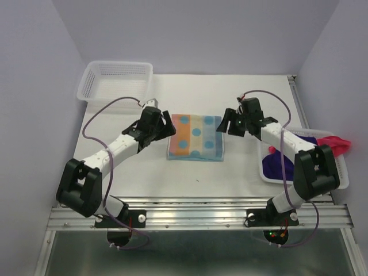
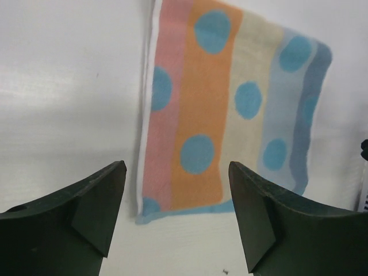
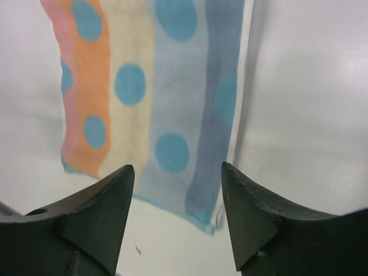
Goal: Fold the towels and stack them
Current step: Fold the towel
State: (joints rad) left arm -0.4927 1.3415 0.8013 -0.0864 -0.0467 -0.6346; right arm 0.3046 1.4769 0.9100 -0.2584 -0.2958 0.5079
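My left gripper point(image 1: 167, 127) sits just left of the spotted towel point(image 1: 195, 137). My right gripper point(image 1: 225, 122) sits just right of it. The towel lies flat on the table point(image 1: 241, 86), in the middle of the top view. It is a bit wider than it is tall there, and its stripes run from the top of the frame down.

Both my jaws stand wide and hold nothing. In each wrist view the towel lies up the frame from my fingers, with its near edge between them. Both arms look about as near to it.

I think this towel is folded. The purple towel point(image 1: 276, 164) lies in the basket point(image 1: 345, 179) at the right, and the pink towel point(image 1: 336, 142) hangs at its top edge. My right arm is nearer to those.
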